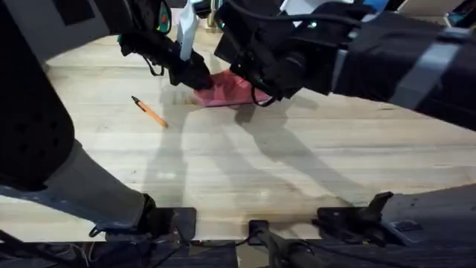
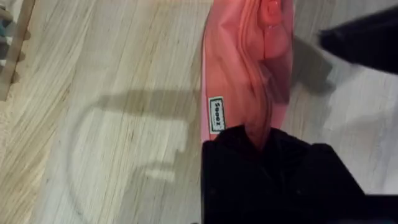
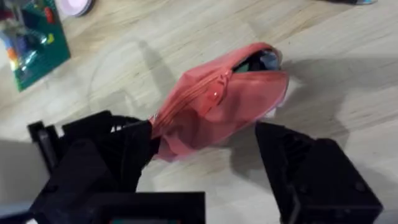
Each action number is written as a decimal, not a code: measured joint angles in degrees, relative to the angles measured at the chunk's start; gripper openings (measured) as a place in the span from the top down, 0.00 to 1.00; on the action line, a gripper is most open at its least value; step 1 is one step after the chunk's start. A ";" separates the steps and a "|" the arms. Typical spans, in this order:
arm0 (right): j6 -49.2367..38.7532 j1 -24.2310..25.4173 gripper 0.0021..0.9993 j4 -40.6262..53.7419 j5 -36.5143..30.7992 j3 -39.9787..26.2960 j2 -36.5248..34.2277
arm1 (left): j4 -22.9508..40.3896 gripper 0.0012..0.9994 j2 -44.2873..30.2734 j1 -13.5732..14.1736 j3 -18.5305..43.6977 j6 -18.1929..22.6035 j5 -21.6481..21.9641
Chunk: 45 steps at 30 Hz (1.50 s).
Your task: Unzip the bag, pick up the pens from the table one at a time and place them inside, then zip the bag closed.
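Both arms crowd together over the far middle of the desk [image 1: 297, 171], where the bag [image 1: 227, 91] lies on the pale planks. The left hand [image 1: 195, 77] comes in from the left and is clamped on one end of the pink pouch; from its own wrist camera the fabric of the bag [image 2: 242, 74] bunches up and disappears between the black fingers [image 2: 249, 162], and a small white label [image 2: 216, 114] sits on the bag's side just beside them.

The right hand [image 1: 260, 93] hangs over the other end of the pouch. From its wrist camera its two black fingers [image 3: 311, 168] stand wide apart, one on each side of the bag [image 3: 217, 106], holding nothing. The zipper [image 3: 211, 87] runs along the bag's upper edge, and at the end away from the left hand the mouth gapes a little, showing something dark inside.

The orange pen [image 1: 149, 112] with its black tip lies alone on the desk, to the left of the bag and nearer the front edge, well apart from both hands. A green board [image 3: 28, 40] sits near the desk's far side.
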<state>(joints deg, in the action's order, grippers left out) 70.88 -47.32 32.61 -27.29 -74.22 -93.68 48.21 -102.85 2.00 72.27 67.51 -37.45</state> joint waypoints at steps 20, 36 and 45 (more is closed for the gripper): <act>1.44 2.41 0.01 -8.81 0.00 0.00 -7.11 | 0.00 0.96 0.00 0.00 0.00 0.02 -0.02; 2.27 3.93 0.09 -10.06 -0.17 0.00 -9.14 | -0.02 0.96 0.00 0.00 0.00 0.01 -0.04; 2.42 4.12 0.26 -9.90 -0.17 0.00 -9.21 | -0.02 0.96 0.00 0.00 0.00 0.00 -0.02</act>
<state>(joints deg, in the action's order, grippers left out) 73.30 -43.20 22.72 -27.46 -74.22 -102.89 48.18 -102.85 2.00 72.27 67.51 -37.47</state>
